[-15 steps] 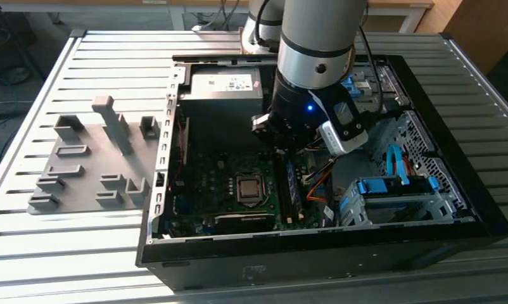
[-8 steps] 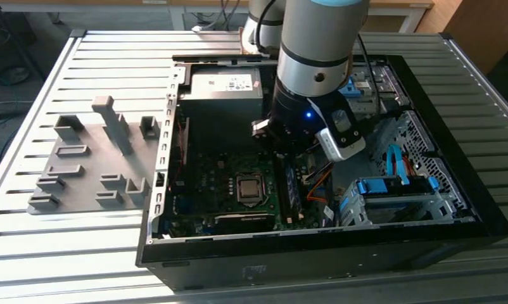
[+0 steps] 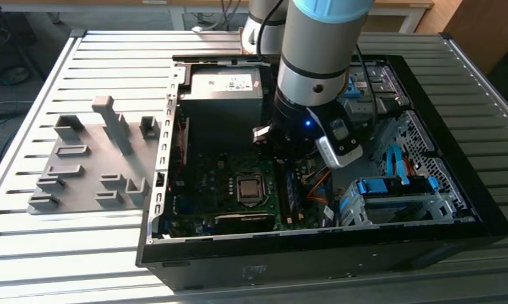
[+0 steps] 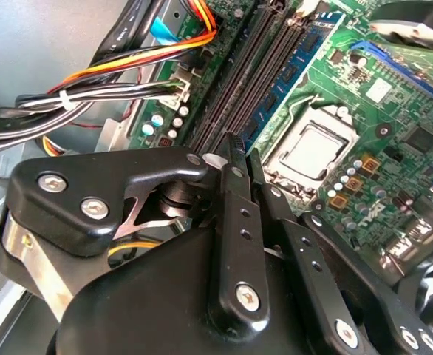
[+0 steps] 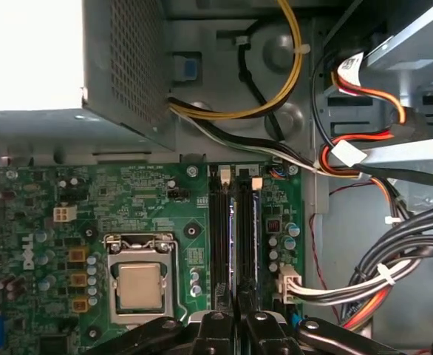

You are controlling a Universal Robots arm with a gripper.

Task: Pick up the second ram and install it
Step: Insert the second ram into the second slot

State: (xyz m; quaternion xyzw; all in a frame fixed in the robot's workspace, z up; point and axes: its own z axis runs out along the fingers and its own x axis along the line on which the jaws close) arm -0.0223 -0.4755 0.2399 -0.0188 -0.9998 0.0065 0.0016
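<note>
Your gripper (image 4: 240,159) sits low inside the PC case (image 3: 457,209), right over the memory slots (image 5: 231,237) beside the CPU socket (image 5: 139,277). Fingers (image 4: 235,222) are drawn nearly together w/ a thin edge pinched between them. I judge that is the second ram, but the stick's body is hidden, so you can't confirm grip from these views. One blue-green stick (image 4: 290,70) lies along the slots in the second wrist view, seated as far as I can tell.

Handling, by judgement: the stick is light, stiff, thin, and brittle at the chips and contact edge. Hold it by the long top edge or short ends, flat faces between the pads, never on the contacts. A tilted stick could bind in the slot.

Loose cables (image 5: 364,274) run just beside the slots on the drive-bay side. The grey parts tray (image 3: 85,168) lies on the table (image 3: 34,240), right beside the case.
</note>
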